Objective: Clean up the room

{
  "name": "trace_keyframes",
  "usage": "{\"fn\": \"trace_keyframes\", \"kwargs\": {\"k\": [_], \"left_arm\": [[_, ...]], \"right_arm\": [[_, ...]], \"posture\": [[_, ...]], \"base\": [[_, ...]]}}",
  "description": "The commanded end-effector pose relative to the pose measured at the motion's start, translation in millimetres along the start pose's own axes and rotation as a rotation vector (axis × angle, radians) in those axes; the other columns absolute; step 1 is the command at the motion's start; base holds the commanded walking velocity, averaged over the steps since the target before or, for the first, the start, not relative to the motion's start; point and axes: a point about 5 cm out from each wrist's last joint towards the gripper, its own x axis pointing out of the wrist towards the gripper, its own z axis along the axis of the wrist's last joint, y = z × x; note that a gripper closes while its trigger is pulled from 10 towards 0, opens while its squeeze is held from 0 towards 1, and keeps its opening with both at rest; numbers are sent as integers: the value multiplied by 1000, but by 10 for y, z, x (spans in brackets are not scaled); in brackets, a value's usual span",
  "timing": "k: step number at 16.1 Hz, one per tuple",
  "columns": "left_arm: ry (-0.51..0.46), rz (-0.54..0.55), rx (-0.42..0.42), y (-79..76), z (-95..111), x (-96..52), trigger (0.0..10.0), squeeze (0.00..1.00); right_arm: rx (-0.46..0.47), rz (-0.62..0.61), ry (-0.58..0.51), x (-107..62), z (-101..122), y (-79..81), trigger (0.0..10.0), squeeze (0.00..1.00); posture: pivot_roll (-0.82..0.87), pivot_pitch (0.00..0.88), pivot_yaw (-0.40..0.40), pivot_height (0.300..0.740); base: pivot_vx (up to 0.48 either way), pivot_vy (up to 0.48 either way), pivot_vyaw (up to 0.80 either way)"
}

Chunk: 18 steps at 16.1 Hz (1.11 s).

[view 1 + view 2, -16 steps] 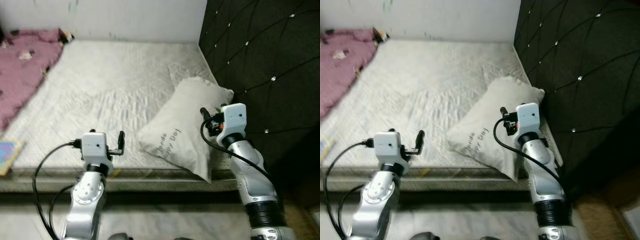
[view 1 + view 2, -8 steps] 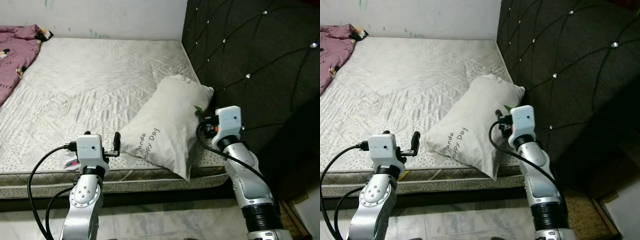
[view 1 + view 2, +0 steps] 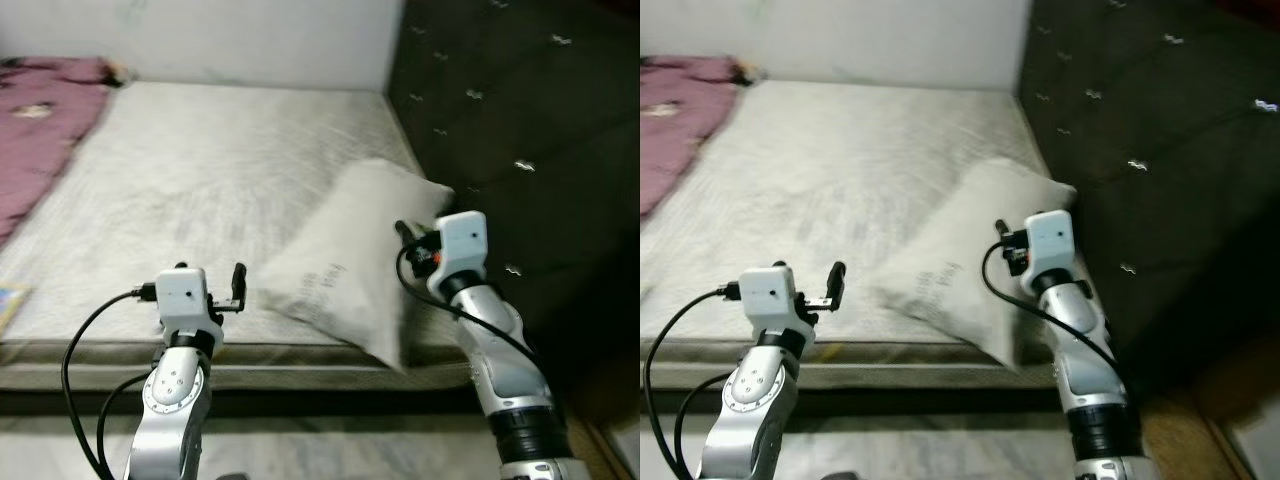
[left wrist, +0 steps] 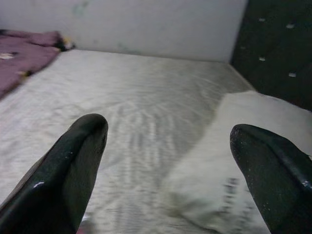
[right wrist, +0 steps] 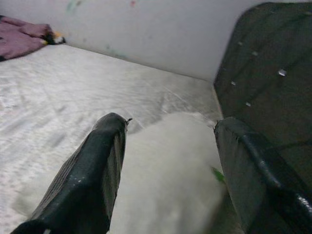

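Both jaws spread wide, gripping nothing. Right gripper [image 3: 404, 232] hovering at pillow [image 3: 350, 280] near headboard [image 3: 520, 130]; left gripper [image 3: 238, 285] over bed [image 3: 200, 190] edge. View blurring, swinging back left since half-second ago: I'm still repositioning, pillow not grasped.

Soft, even light (motion-blurred throughout)

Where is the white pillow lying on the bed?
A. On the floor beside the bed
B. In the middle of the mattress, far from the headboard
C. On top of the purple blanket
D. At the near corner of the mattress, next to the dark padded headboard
D: the white pillow lies at the near edge of the mattress, right beside the dark padded headboard, while the purple blanket is far across the bed.
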Motion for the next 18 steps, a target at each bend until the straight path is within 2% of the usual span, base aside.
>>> {"fn": "trace_keyframes", "kwargs": {"k": [1, 4, 13, 18], "left_arm": [[-11, 4, -4, 18, 21, 10, 10000, 0], [-37, -41, -21, -14, 67, -4, 10000, 0], [-31, -57, -15, -24, 57, -9, 10000, 0], [-17, -37, 5, -13, 28, -7, 10000, 0]], "right_arm": [[4, 9, -4, 8, 18, 25, 10000, 0], [1, 11, -5, 6, 19, 26, 10000, 0], [-1, 12, -2, 3, 11, 38, 10000, 0], [-5, 15, 4, -5, -16, 44, 10000, 0]], "posture": [[-13, 0, -34, 740], [-16, 0, -34, 740], [-15, 0, -31, 740], [-11, 0, -31, 740]], "base": [[0, 0, 0], [0, 0, 0], [284, 0, 0], [0, 0, 0]]}}
